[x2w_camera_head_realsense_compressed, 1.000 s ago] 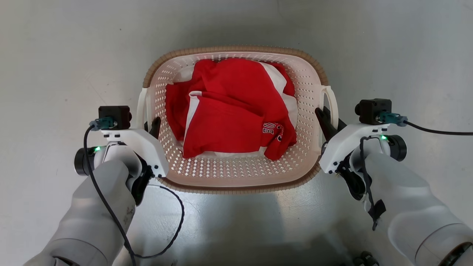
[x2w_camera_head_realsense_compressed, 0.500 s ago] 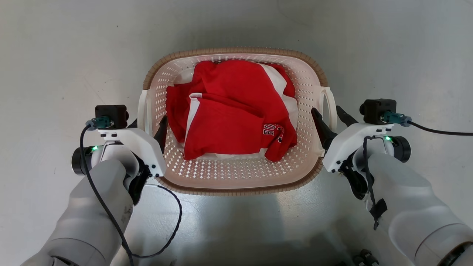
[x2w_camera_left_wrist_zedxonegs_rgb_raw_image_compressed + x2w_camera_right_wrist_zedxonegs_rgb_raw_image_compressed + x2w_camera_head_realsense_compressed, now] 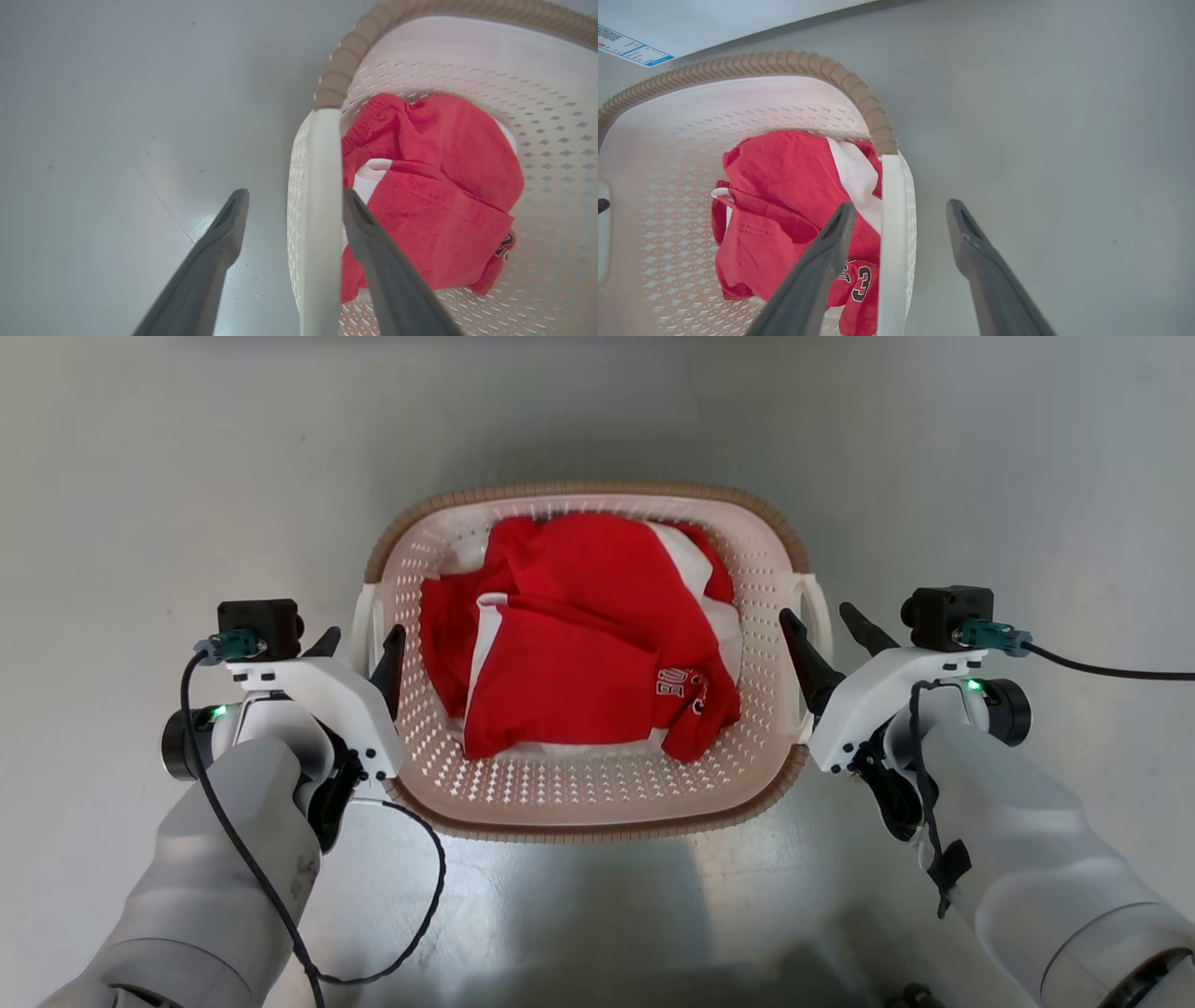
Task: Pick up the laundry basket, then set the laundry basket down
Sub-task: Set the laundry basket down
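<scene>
- Basket: one, upright on floor, mouth up, long axis left–right.
- Loops: two, left handle, right handle.
- Garment: one, red-white, inside basket.
- Left end effector, right end effector: two, each spread wide astride its handle.

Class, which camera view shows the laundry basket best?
The head view: the whole laundry basket, rim all round, with red clothing inside. The left wrist view shows part of the rim and one side handle between the open fingers of the left gripper; the right wrist view shows likewise for the right gripper.
</scene>
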Robot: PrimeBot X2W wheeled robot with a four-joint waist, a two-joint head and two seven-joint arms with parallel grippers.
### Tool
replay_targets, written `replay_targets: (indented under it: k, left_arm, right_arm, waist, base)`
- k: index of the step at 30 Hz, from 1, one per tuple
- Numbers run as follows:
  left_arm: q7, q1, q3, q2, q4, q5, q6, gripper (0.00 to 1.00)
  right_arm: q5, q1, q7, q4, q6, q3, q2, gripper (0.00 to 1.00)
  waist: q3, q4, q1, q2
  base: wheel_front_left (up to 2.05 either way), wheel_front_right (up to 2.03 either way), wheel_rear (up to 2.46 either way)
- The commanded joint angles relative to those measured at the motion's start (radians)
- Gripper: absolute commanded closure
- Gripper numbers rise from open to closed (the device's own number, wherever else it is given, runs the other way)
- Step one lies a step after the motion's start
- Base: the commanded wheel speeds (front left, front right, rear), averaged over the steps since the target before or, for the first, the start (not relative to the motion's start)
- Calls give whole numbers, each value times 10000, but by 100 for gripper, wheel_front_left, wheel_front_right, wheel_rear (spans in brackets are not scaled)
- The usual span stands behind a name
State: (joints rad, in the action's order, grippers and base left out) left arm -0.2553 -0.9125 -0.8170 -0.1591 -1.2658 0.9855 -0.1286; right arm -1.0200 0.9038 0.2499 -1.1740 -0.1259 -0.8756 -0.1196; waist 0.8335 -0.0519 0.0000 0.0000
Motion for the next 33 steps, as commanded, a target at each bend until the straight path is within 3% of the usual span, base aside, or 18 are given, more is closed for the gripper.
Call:
replay_targets:
  k: [1,16,25,33]
  left_arm:
    - [-64,189,250,-290,75,-42,-21,0]
    - [-64,1368,1602,-741,1252,-1103,-21,0]
    - [-64,2508,2970,-708,2412,-2155,-21,0]
    - [-64,3219,3964,-556,3301,-3094,-21,0]
  right_arm:
    - [84,-661,118,44,-48,-47,111,0]
    - [832,-1590,118,756,-48,1038,-135,0]
    - [2135,-2687,118,1947,-48,2304,-406,0]
    - [3305,-3394,118,2927,-48,3370,-450,0]
  waist:
    - [-229,-45,0,0]
    - [-2612,-367,0,0]
    - [-4352,-408,0,0]
    - [-5222,-314,0,0]
  base:
    - [0,0,0]
    - [0,0,0]
    - [0,0,0]
    - [0,0,0]
